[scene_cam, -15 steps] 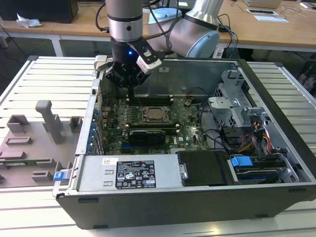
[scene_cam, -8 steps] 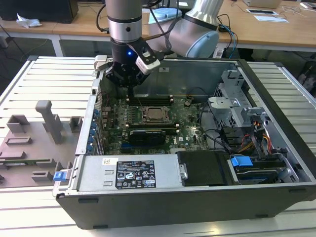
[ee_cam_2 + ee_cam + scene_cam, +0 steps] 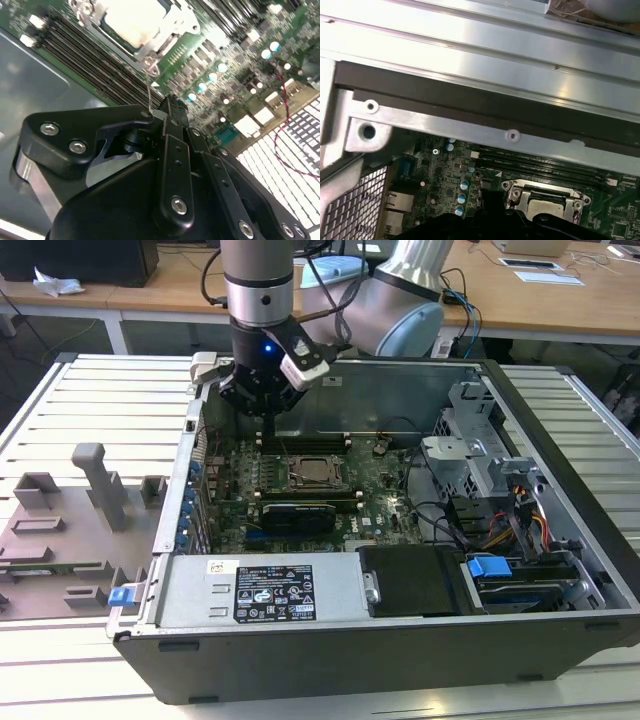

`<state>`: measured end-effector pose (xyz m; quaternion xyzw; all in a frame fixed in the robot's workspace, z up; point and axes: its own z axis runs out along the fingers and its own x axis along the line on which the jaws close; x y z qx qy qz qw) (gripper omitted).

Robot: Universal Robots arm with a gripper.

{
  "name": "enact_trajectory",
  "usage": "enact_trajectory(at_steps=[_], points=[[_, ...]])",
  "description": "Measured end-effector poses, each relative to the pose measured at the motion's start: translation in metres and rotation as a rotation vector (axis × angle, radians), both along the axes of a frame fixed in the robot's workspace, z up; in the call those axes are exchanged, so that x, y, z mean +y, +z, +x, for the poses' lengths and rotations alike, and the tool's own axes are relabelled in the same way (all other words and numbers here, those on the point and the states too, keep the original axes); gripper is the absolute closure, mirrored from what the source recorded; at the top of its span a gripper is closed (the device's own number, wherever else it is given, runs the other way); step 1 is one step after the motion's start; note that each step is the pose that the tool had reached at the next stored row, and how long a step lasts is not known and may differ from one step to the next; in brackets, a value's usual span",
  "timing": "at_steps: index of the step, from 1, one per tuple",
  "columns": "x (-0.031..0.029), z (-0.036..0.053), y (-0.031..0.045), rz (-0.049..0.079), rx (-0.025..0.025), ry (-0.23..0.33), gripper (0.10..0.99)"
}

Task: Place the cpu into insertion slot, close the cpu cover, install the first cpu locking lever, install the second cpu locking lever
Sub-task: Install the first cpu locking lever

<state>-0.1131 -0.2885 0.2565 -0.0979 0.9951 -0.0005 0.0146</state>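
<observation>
**A:** Arm pose?

**B:** Arm drops almost plumb into the open case. The wrist sits over the motherboard's far edge, toward the exterior view's left. The gripper points down at the memory slots.

**A:** Jaws?

**B:** Drawn together, tips meeting. A thin wire rod stands right at the tips (pinched or merely beside them, cannot tell).

**A:** The chip?

**B:** The cpu lies flat in the insertion slot, about mid-board. The cpu cover is down around its edges, with the silver top showing through the window. The gripper is near the slot's far side, with the memory slots between them.

**A:** Room to move?

**B:** Tight behind: the case's far wall is just beyond the gripper. The rear grille closes the board's edge on the exterior view's left. There is open air above the slot. A black card lies along the slot's near side, and a drive cage stands toward the exterior view's right, well apart.
</observation>
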Motion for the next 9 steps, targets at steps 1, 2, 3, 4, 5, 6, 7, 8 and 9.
enact_trajectory(at_steps=[1,2,3,4,5,6,7,8,9], points=[[0.0,0.0046,-0.0002,0.0,0.0005,0.0,0.98],[0.0,0.0071,-0.0004,0.001,0.0007,0.0,0.98],[0.0,0.01,-0.0006,0.001,0.0011,0.0,0.98],[0.0,0.0125,-0.0008,0.001,0.0015,0.0,0.98],[0.0,0.0155,-0.0011,0.001,0.0019,0.0,0.98],[0.0,0.0182,-0.0015,0.002,0.0021,0.0,0.98],[0.0,0.0205,-0.0019,0.002,0.0025,0.0,0.98],[0.0,0.0217,-0.0026,0.003,0.0026,-0.003,0.98],[0.0,0.0218,-0.0034,0.002,0.0027,-0.027,0.98]])
